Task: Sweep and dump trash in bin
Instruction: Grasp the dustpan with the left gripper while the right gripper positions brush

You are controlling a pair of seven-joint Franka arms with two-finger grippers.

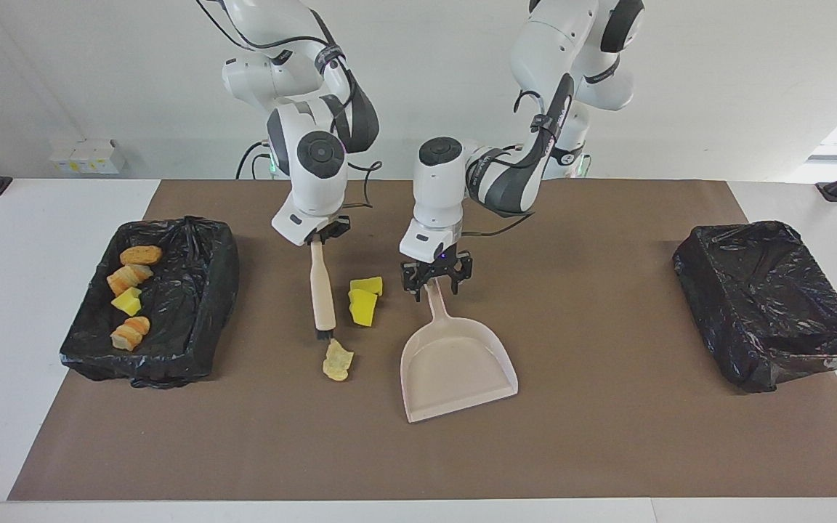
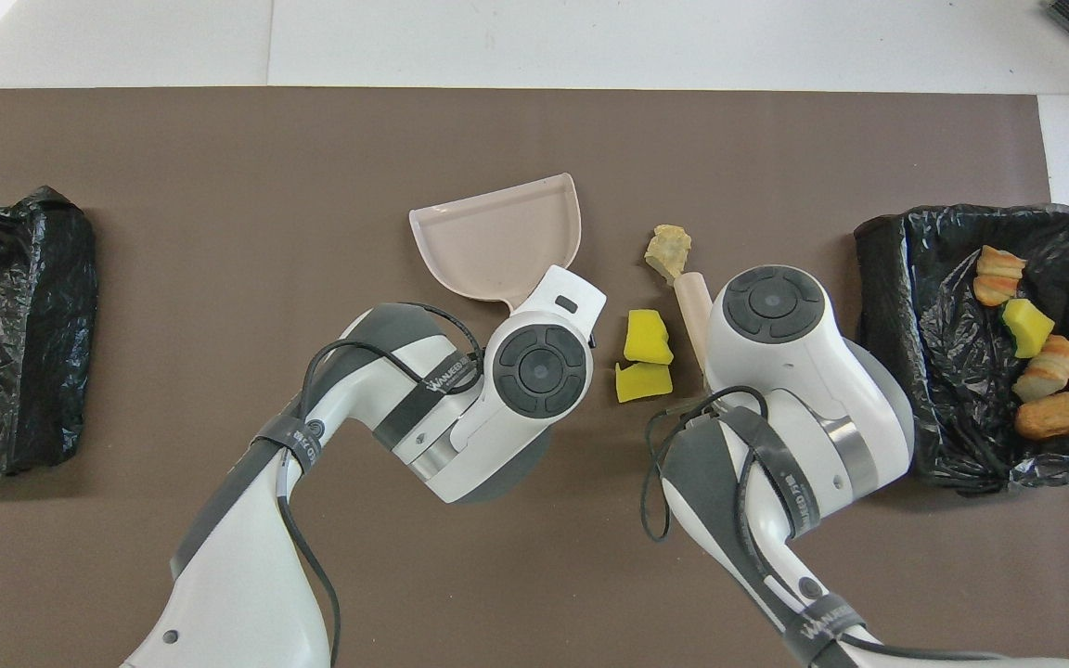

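Trash (image 1: 362, 299) loose on tabletop (image 1: 607, 436) between brush (image 1: 322, 294) and dustpan (image 1: 455, 363): two yellow sponge blocks, one pale chip (image 1: 336, 361) at bristle tip. More pieces already in bin (image 1: 200, 305) toward right arm's end. Right end effector (image 1: 320, 238) clenched on brush handle. Left end effector (image 1: 435, 280) straddling dustpan handle; grip cannot be told. Step in hand: securing dustpan. Next, probably: sweep pieces into pan.

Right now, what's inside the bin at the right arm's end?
Four trash pieces lie in the lined bin: bread rolls and green-backed yellow sponge. In both views the bag's folds may cover more.
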